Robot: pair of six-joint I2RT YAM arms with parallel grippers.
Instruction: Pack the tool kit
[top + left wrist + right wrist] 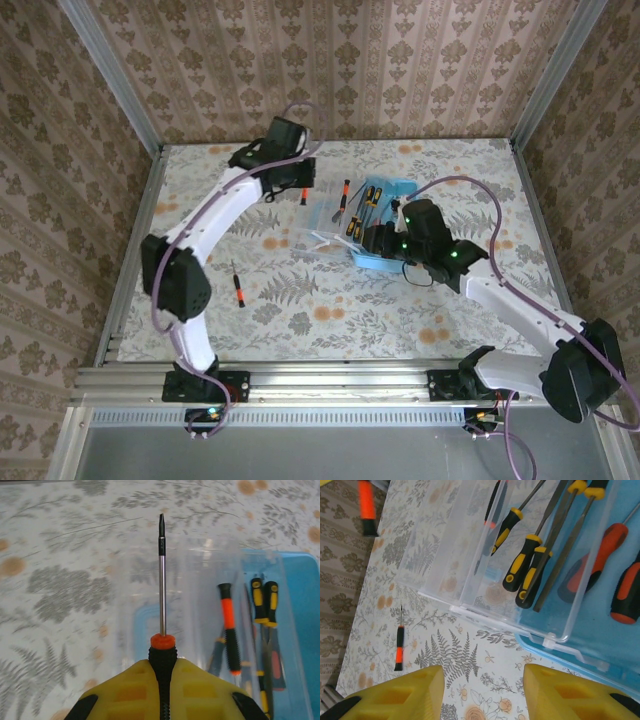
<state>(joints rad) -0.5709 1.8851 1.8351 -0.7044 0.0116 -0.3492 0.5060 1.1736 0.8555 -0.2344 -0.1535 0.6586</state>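
Several drivers (522,567) already lie in the open case (600,630), yellow-handled and orange-handled ones side by side on its blue floor. The clear lid (445,555) is swung open to one side. As far as the views show, two are left: one in hand and one loose on the worktop (300,310). Once those are in, the lid has to be shut, so I judge the job well past half but not near its close.

The left fingers (125,692) are clenched on the black grip of the held driver (162,580). Its orange collar sits just past the fingertips, and the steel shaft runs straight out ahead of them, tip free in the air. The lid lies below and ahead of these fingers. The case's floor is ahead and to their right, so this driver hangs over the lid rather than over the floor.

The right fingers (400,700) are spread apart with nothing between them. The case's near corner lies just ahead of them, on the right-hand finger's side, not touching. The loose driver (399,647) lies ahead on the other finger's side, flat on the worktop and well apart from the case.
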